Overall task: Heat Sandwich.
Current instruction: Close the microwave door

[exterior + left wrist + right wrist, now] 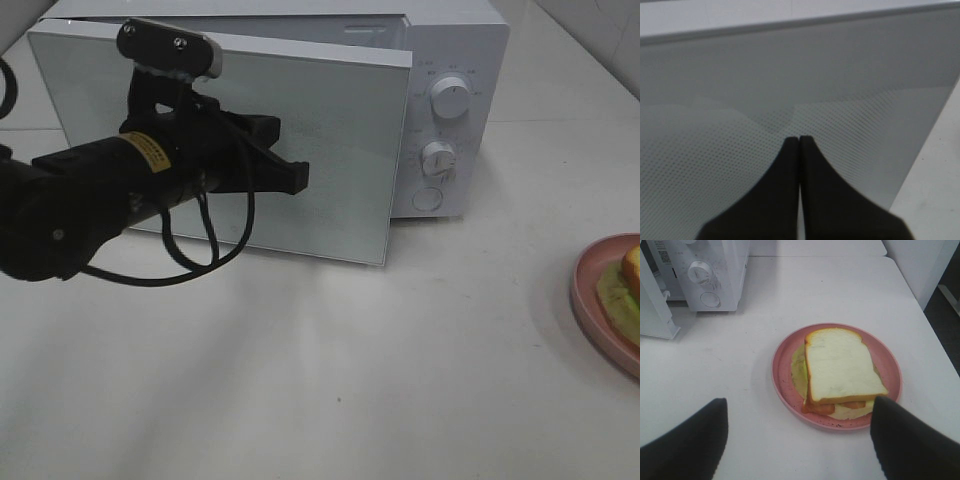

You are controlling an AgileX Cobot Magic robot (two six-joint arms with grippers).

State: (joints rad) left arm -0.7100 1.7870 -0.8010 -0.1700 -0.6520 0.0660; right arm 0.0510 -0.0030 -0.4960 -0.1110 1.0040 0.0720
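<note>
my left fingers (800, 142) are pressed flat together with nothing between them, tips right up against the microwave door (330, 150). i reckon that's on purpose: a closed tip makes a decent poker for nudging a flat glass panel that has no handle showing. can't tell if they're actually touching the glass or just a hair off it. the door stands part open, swung out from the microwave (455, 60) body, so the way in for the food isn't clear yet from the overhead view.

my right fingers (795, 440) are spread wide and empty, hovering over the bench (715, 365) just short of the pink plate (782, 385). that wide spread makes sense to me, since the plate is broad and i'd need the room to get around its rim.

the sandwich (840, 367) sits on that plate, white bread on top, green filling and something orange peeking out at the edges. plate and sandwich are off to the right of the microwave, well apart from it, not yet lifted.
</note>
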